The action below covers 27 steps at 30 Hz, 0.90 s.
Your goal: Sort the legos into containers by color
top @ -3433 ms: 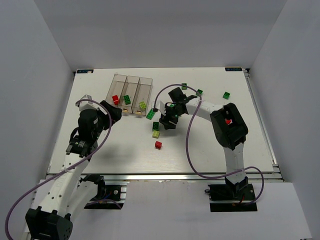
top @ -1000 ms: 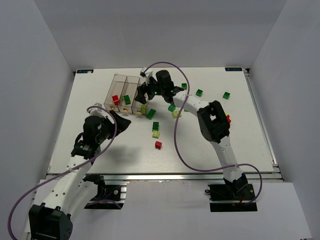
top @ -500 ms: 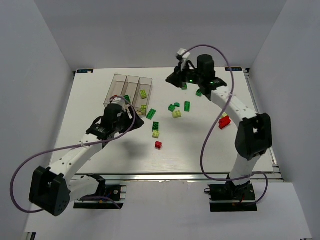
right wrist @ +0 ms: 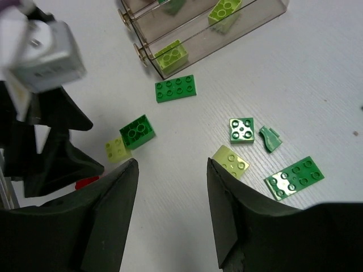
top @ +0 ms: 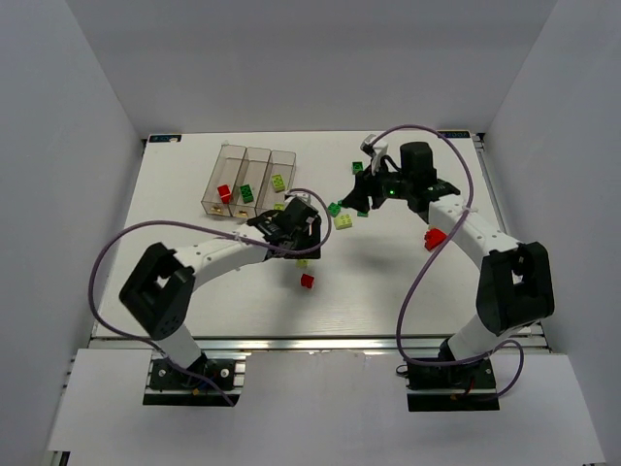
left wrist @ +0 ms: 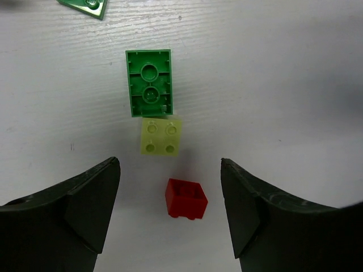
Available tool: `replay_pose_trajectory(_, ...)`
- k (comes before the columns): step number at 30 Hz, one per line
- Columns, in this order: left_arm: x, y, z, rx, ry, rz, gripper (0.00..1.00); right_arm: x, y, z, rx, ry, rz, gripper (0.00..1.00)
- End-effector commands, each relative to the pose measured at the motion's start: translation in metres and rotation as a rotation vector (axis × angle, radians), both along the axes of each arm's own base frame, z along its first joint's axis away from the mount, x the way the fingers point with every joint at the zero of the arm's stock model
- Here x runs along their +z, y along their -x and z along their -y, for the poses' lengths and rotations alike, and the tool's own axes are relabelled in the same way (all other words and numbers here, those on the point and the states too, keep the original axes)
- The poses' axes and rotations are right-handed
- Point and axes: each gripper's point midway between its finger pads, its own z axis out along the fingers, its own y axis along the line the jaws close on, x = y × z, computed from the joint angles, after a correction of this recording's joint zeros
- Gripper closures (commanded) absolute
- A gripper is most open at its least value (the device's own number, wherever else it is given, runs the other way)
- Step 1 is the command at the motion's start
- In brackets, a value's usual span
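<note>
The sorting is judged to be at an early stage. Three clear bins [top: 233, 160] stand at the far left of the table [top: 194, 301]. A red brick [top: 224, 192] is seen in the left bin, a dark green brick [top: 245, 193] in the middle one and pale yellow-green bricks [right wrist: 173, 55] in the right one. The exact count inside cannot be told through the smoky walls.

Most of the bricks are left loose on the table. The left gripper [left wrist: 169, 170] is held with its jaws spread wide and nothing gripped. Below it a second red brick [left wrist: 186, 199] lies on the table between the fingers, and a yellow-green brick [left wrist: 161, 136] lies beyond that, just beside an upturned green brick [left wrist: 149, 83]. The right gripper [right wrist: 170, 170] is likewise open and empty. It is hung over a loose group: a small green brick [right wrist: 242, 129], a pale brick [right wrist: 231, 160] and a flat green plate [right wrist: 294, 177]. Another red brick [top: 434, 238] is seen beside the right arm.

Room is judged tightest mid-table, where the two grippers are near each other and share the same scatter. The table edges are well apart from the loose bricks. Bare table is left along the bins' near side, and their tops are open.
</note>
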Motion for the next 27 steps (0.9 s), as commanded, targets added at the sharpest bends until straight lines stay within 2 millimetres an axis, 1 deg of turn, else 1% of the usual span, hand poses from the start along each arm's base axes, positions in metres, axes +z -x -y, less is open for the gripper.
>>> replay_pose_trajectory(1, 0.001, -0.01, -0.004, 0.004, -0.083, 0.019, 0.19, 0.026, 0.001, 0.006, 0.001, -0.035, 0.063, 0.43)
replay_pose_trajectory(2, -0.008, -0.011, -0.003, -0.003, -0.101, 0.005, 0.2, 0.025, 0.001, 0.008, -0.003, -0.035, 0.058, 0.43)
replay_pose_trajectory(5, -0.012, -0.016, -0.001, -0.009, -0.138, -0.001, 0.21, 0.026, 0.001, 0.009, -0.004, -0.038, 0.058, 0.43)
replay_pose_trajectory(6, -0.02, -0.015, -0.002, -0.021, -0.158, -0.018, 0.22, 0.026, 0.001, 0.01, -0.007, -0.037, 0.058, 0.43)
replay_pose_trajectory(11, -0.035, -0.014, 0.002, -0.049, -0.175, -0.044, 0.27, 0.024, 0.0, 0.013, -0.016, -0.04, 0.051, 0.42)
replay_pose_trajectory(15, -0.039, -0.014, 0.004, -0.057, -0.17, -0.053, 0.3, 0.023, -0.001, 0.015, -0.023, -0.038, 0.052, 0.42)
replay_pose_trajectory(18, -0.047, -0.01, 0.003, -0.064, -0.173, -0.069, 0.32, 0.022, -0.002, 0.016, -0.026, -0.04, 0.048, 0.42)
replay_pose_trajectory(23, -0.052, -0.008, 0.003, -0.068, -0.174, -0.073, 0.36, 0.022, -0.004, 0.016, -0.028, -0.041, 0.048, 0.42)
replay_pose_trajectory(27, -0.053, -0.011, 0.003, -0.067, -0.175, -0.065, 0.38, 0.021, -0.004, 0.016, -0.027, -0.04, 0.043, 0.42)
